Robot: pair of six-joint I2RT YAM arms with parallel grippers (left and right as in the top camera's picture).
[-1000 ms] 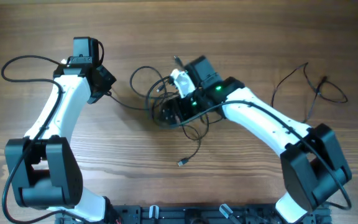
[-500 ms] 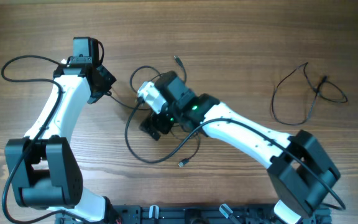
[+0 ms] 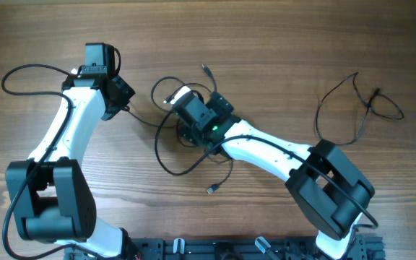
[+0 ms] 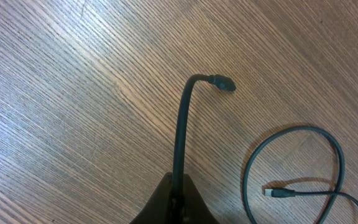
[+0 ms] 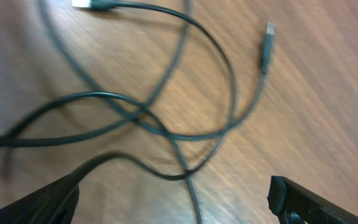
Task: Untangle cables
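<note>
Right arm (image 3: 266, 148) has turned its wrist in place over the tangle since the frame a second ago, and one loop has spread to the lower left.

The cables (image 5: 145, 113) lie heaped at centre of the overhead view on the wooden table (image 3: 280, 43). A separate cable (image 3: 376, 94) lies well apart at upper right.

Left gripper (image 4: 174, 202): jaws closed on one cord (image 4: 180, 137), which rises to a plug (image 4: 222, 83). The grip itself is cut off at the frame bottom.

Right gripper (image 5: 174, 186): fingers (image 5: 48, 199) spread wide in the bottom corners, partly cut off and holding nothing. Strands cross the wood beyond them. The wrist view is blurred. Overhead, the wrist hides these jaws.
</note>
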